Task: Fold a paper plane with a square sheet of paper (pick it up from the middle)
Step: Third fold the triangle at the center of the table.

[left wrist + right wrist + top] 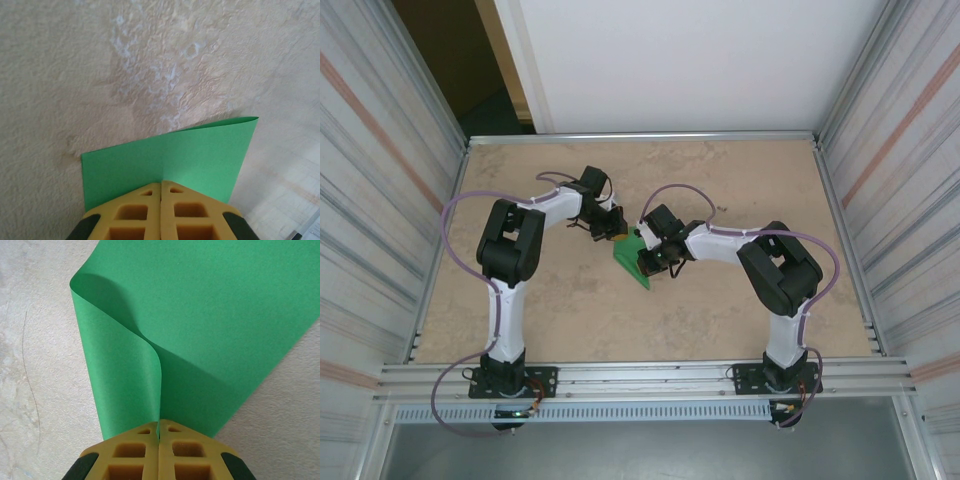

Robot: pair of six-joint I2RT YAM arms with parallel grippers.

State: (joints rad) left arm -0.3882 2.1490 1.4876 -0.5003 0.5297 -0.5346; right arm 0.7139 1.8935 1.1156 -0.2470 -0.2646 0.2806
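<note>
Mottled beige worktop (750, 190) lies under both arms, boxed in by ribbed side walls (380, 150) and a white panel (670, 60) at the back, with a dark opening (460, 60) at the rear left corner. Near its middle you have the square sheet of paper (628, 252), bright green, caught between the two arms.

Your left pincer (161, 184) is clamped on one edge of it, yellow fingers pressed together. The sheet runs out ahead, its far edge bowing slightly. Your right pincer (158, 425) is likewise closed on the paper, where a flap curls over in a soft, uncreased bend.

I judge this an early fold: a layer is bent over, but no sharp crease shows. The next move calls for you to line up the edges, lay the curled flap down and press along the bend, without either grip tearing or skewing the thin sheet. The surface is rough-textured, with a pale scuffed patch ahead of the left pincer, so expect some drag.
</note>
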